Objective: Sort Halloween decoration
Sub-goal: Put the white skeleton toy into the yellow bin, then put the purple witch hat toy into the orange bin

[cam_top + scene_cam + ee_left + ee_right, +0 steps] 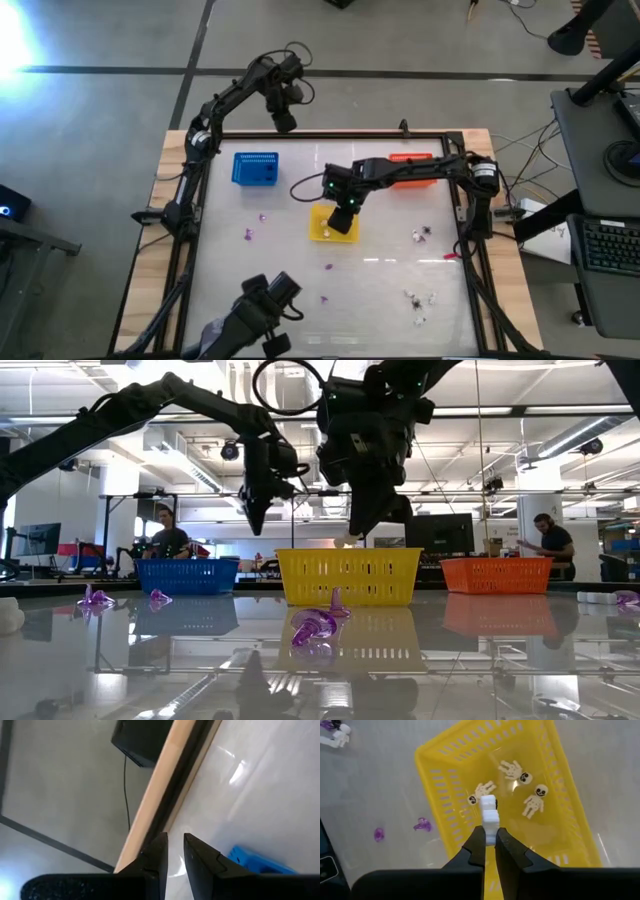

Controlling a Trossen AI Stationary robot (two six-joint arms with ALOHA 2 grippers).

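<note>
while it hangs over the yellow basket: the right gripper point(490, 842) is clenched on a small white blocky trinket point(489, 817) that juts out past its two dark fingertips.
held trinket: pinched at its near end, far end free, above the inside of the square yellow plastic mesh basket point(445, 775), not touching the floor of it as far as the right wrist view shows.
yellow basket contents: three cream skeleton figures point(516, 771) lie on the bottom, just beyond the held piece.
yellow basket place: middle of the clear-topped table point(380, 270), with the right gripper point(345, 215) straight above it in the high view.
left gripper point(174, 851): raised near the table's far left edge, fingers nearly together with a narrow gap between them, nothing in them.
blue basket point(255, 168): square blue mesh, far left part of the table, near the left gripper.
orange basket point(412, 170): far right part, partly under the right arm.
purple trinkets point(262, 217): scattered on the table left of and nearer than the yellow basket, well apart from the right gripper.
mixed trinkets point(420, 298): white and dark pieces at the near right, apart from both grippers.
room behind: two persons point(165, 532) sit at desks in the low view.
</note>
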